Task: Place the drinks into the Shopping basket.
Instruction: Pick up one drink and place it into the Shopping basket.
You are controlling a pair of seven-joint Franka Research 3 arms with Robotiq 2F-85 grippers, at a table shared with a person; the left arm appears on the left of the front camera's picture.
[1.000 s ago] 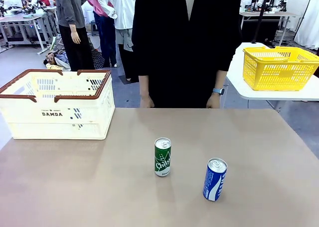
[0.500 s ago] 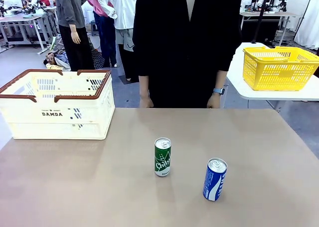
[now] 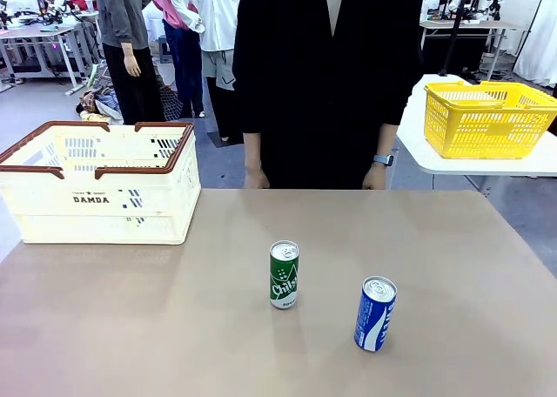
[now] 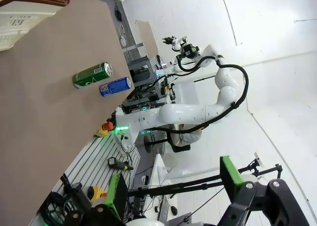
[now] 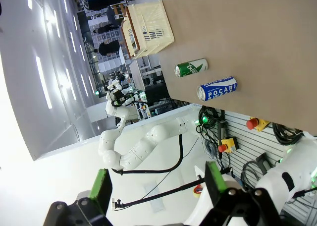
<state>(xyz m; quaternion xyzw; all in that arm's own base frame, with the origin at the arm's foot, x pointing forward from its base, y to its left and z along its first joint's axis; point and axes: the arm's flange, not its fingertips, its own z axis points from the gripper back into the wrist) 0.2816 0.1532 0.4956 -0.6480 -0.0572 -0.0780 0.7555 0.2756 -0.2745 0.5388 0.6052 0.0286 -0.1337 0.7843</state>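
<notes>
Two drinks stand upright on the table: a green can (image 3: 284,275) near the middle and a blue can (image 3: 375,314) to its right and nearer me. The cream Shopping basket (image 3: 96,184) with a brown rim sits at the far left, nothing visible inside. In the left wrist view the green can (image 4: 92,75), blue can (image 4: 115,86) and a corner of the basket (image 4: 29,8) lie far off; my left gripper (image 4: 173,186) is open, holding nothing. In the right wrist view the green can (image 5: 190,67), blue can (image 5: 217,88) and basket (image 5: 148,28) are distant; my right gripper (image 5: 158,184) is open.
A person in black stands at the table's far edge, hands (image 3: 255,178) hanging just behind it. A yellow mesh basket (image 3: 487,118) sits on a separate white table at the back right. Bare tan tabletop (image 3: 174,327) lies around the cans.
</notes>
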